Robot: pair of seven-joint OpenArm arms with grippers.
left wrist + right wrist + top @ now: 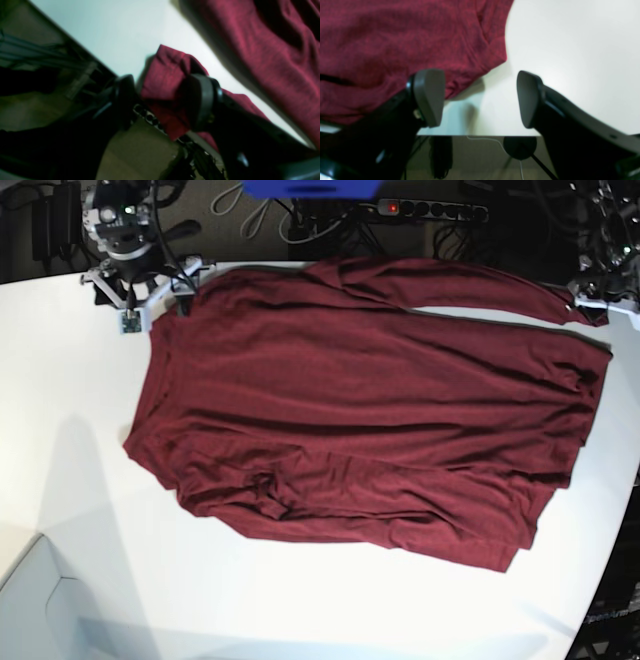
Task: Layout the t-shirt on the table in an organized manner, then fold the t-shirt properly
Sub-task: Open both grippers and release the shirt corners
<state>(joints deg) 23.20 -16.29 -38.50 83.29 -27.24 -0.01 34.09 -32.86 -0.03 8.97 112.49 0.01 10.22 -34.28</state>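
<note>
From the base camera, the near stretch of the table (90,510) is bare white, its curved edge at about 4 o'clock. One t-shirt (370,430), maroon and wrinkled, lies spread across the middle, running from 9 to 3 o'clock, with a bunched fold low at about 7 o'clock. One long sleeve stretches along the far edge toward 2 o'clock.

Two arms, both at the far edge. My right gripper (480,98) sits at 11 o'clock in the base view; its wrist camera shows the two pads spread wide with nothing between them, one pad (430,96) overlapping the cloth's edge, the other over bare tabletop. My left gripper (165,100) is at 2 o'clock; its wrist view is blurred, but the jaws are half open, closing around the sleeve end, not yet gripping it.

Beyond the far edge: one power strip (430,210), tangled cables (250,205), one blue object (310,188), partly cropped.
</note>
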